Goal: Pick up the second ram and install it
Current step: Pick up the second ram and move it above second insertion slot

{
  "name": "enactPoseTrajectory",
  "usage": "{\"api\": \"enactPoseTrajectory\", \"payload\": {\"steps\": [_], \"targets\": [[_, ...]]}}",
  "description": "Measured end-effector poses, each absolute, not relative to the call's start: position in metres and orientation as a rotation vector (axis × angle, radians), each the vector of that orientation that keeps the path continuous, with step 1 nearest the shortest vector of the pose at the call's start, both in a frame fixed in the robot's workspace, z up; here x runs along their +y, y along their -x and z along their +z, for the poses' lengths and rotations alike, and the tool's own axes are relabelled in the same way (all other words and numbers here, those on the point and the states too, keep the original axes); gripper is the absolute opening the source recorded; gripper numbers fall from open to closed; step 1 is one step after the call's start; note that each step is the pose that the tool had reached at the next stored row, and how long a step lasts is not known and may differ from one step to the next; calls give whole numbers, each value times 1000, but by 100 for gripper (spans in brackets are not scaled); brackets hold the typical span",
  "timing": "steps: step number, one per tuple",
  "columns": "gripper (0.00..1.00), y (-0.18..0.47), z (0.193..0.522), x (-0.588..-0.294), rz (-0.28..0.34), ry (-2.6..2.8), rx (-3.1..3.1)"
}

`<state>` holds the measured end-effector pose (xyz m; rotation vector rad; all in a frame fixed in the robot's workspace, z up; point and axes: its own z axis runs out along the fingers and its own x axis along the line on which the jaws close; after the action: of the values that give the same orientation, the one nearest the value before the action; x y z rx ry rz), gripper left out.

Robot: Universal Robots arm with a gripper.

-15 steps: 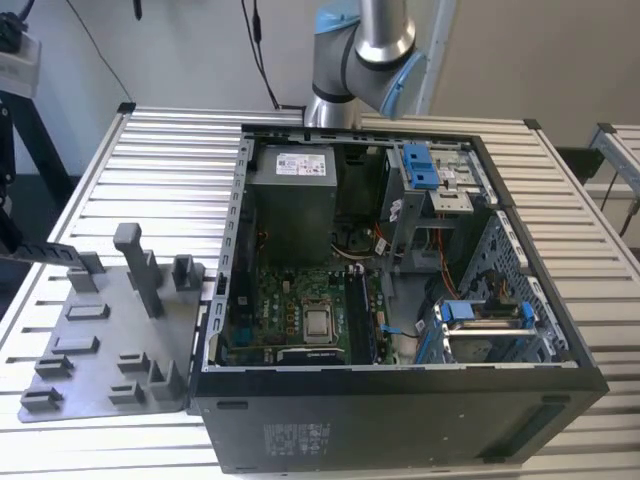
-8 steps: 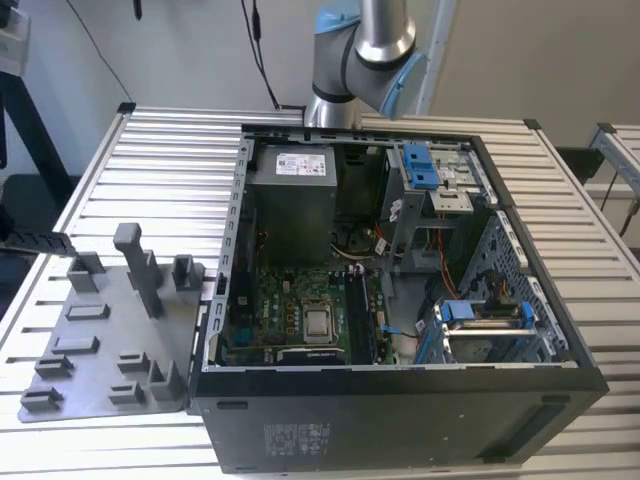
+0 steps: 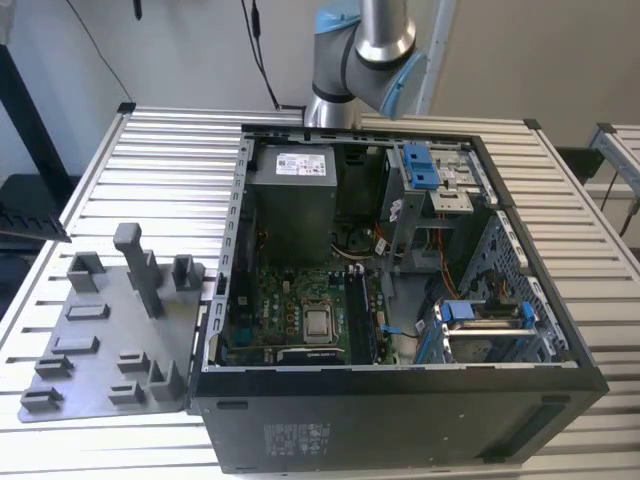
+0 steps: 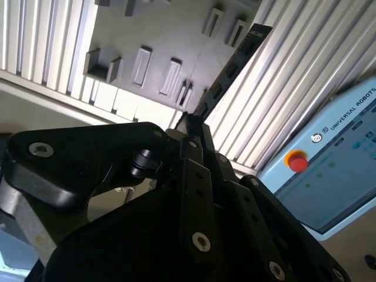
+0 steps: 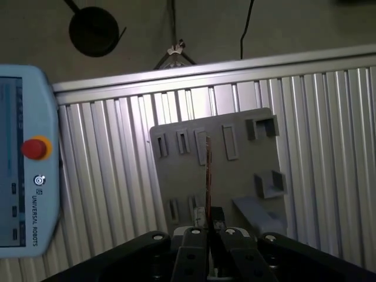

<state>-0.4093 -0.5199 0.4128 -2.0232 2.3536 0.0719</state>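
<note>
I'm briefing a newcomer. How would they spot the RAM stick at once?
Find the grey tray on the ribbed table. In front of it, in both wrist views, the claw grips the second ram. Unlike the tray's grey blocks, it is a thin dark board with black chips.

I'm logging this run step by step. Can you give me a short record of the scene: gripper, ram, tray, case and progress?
gripper: shut on the second ram, as both wrist views show
second ram: gripped at one end, the rest sticking out past the fingertips, seen against the grey tray
grey tray: on the slatted table, next to the computer case on the exterior view's left
computer case: side open, motherboard exposed
progress: ram picked up, not yet installed
</note>
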Motion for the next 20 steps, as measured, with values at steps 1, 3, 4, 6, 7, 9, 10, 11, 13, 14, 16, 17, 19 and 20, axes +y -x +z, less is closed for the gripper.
{"api": "enactPoseTrajectory", "payload": {"steps": [1, 3, 4, 6, 7, 9, 10, 11, 13, 14, 16, 17, 19, 20], "targets": [[14, 409, 415, -520, 72, 2023, 2354], [14, 409, 419, -520, 72, 2021, 2355], [14, 409, 421, -520, 72, 2021, 2356], [14, 409, 425, -520, 72, 2019, 2357], [14, 409, 426, -520, 72, 2019, 2358], [14, 409, 426, -520, 73, 2017, 2358], [14, 409, 426, -520, 73, 2017, 2358], [14, 409, 426, -520, 73, 2017, 2358], [14, 409, 427, -520, 73, 2017, 2358], [14, 409, 427, -520, 73, 2017, 2358], [14, 406, 427, -520, 73, 2017, 2358], [14, 404, 427, -520, 73, 2017, 2358], [14, 398, 427, -520, 73, 2018, 2359], [14, 395, 426, -520, 74, 2018, 2359]]}}
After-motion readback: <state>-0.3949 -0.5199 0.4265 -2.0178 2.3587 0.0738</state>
